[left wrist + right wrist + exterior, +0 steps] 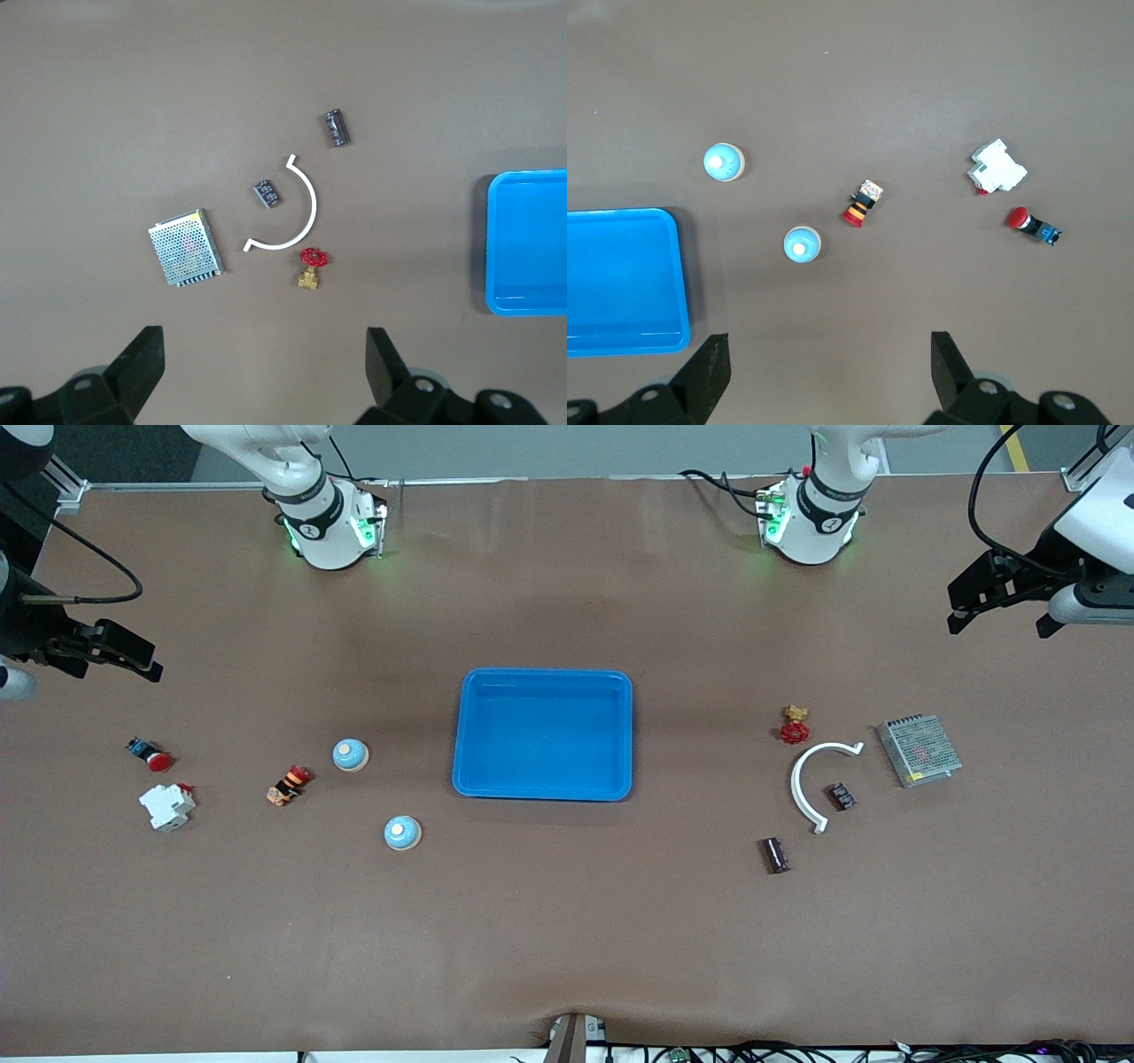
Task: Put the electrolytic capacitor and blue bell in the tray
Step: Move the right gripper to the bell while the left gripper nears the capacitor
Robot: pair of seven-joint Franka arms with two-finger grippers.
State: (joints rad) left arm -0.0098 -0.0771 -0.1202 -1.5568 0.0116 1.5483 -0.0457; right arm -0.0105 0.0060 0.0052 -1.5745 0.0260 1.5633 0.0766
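The bright-blue tray [543, 675] lies empty at the table's middle; its edge shows in the left wrist view [491, 248] and the right wrist view [680, 274]. Two blue bells stand toward the right arm's end, one [351, 755] [802, 245] farther from the front camera than the other [402, 833] [724, 162]. Two dark electrolytic capacitors lie toward the left arm's end: a longer one [776, 855] [335, 127] and a shorter one [841, 795] [267, 192]. My left gripper [1001, 622] [266, 372] and right gripper [115, 666] [830, 372] hang open and empty, high over the table's two ends.
Near the capacitors lie a white curved strip [808, 778], a red-handled brass valve [795, 726] and a metal mesh power supply [919, 750]. Near the bells lie an orange-and-red switch [288, 786], a white breaker [167, 806] and a red push button [151, 755].
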